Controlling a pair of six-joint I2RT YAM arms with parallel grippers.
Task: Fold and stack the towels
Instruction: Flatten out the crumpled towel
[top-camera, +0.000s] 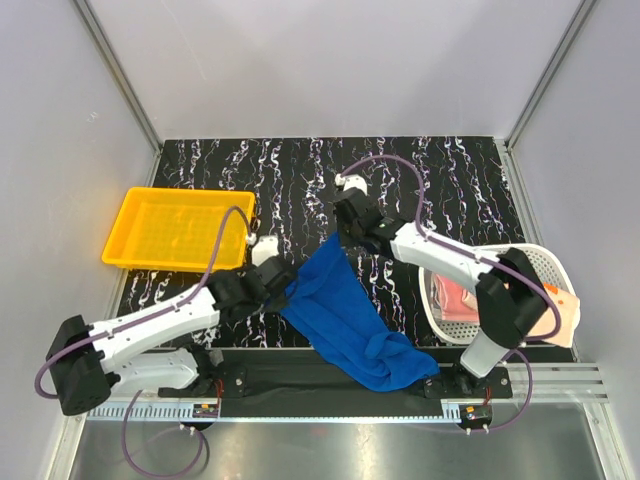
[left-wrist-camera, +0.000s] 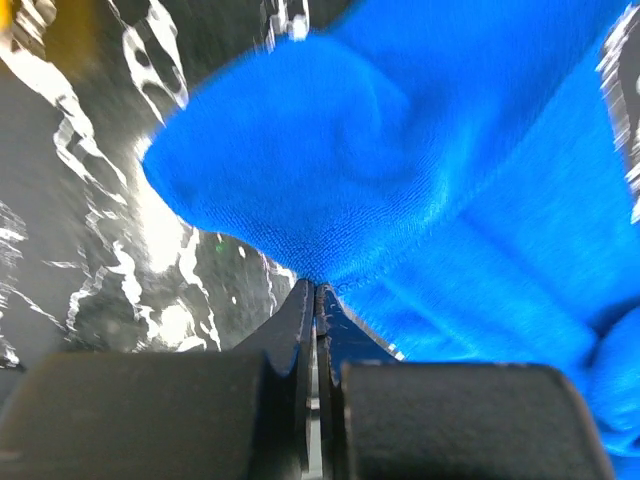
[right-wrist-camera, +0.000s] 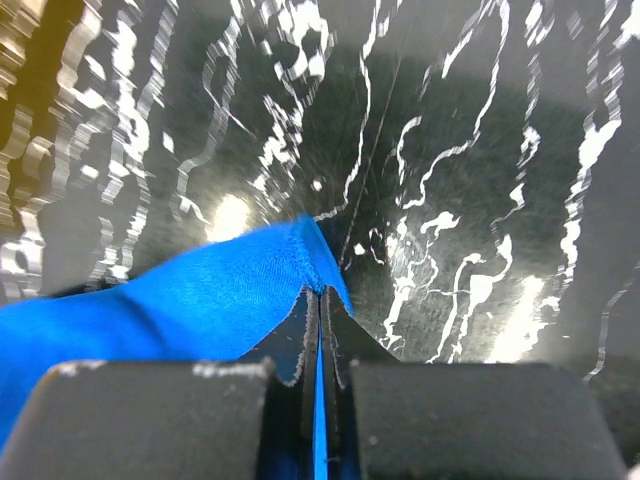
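Left pincer (left-wrist-camera: 315, 290) and right pincer (right-wrist-camera: 322, 295) each clamp a thin hem of the blue towel (top-camera: 345, 320); pull too hard and a corner may slip out.

Marbled table (top-camera: 300, 170) with yellow tray (top-camera: 190, 192), mesh basket (top-camera: 540, 256), trailing blue towel (top-camera: 345, 320)

Royal blue towel (top-camera: 350, 320), yellow tray (top-camera: 150, 215)

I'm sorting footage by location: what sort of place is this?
Likely a lab test cell: grey panel walls, aluminium framing, marbled black table with a robot's left arm and right arm bolted on.
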